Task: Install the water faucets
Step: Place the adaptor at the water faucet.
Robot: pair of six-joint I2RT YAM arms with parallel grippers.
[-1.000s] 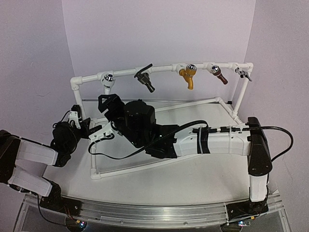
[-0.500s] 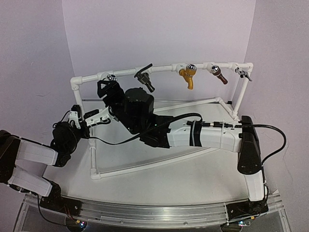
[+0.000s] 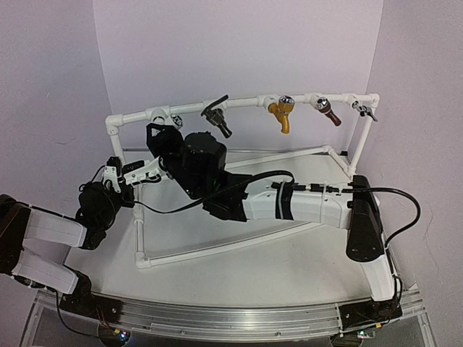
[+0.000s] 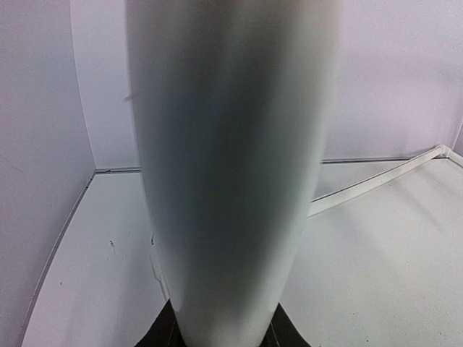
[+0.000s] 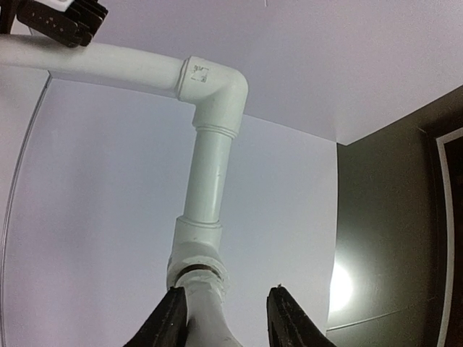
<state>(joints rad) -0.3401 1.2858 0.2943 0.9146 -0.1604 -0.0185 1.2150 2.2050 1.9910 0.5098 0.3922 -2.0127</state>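
The post (image 4: 231, 181) is clenched by the left gripper (image 3: 112, 176); the white tap (image 5: 206, 318), flanked by the right gripper (image 5: 228, 307) with grasp unclear, should be turned square to its fitting (image 5: 197, 242).

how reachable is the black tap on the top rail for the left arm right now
Probably not without changes: the left gripper is clamped on the frame's left post, and the right arm reaches across between it and the black tap. It would need to let go first.
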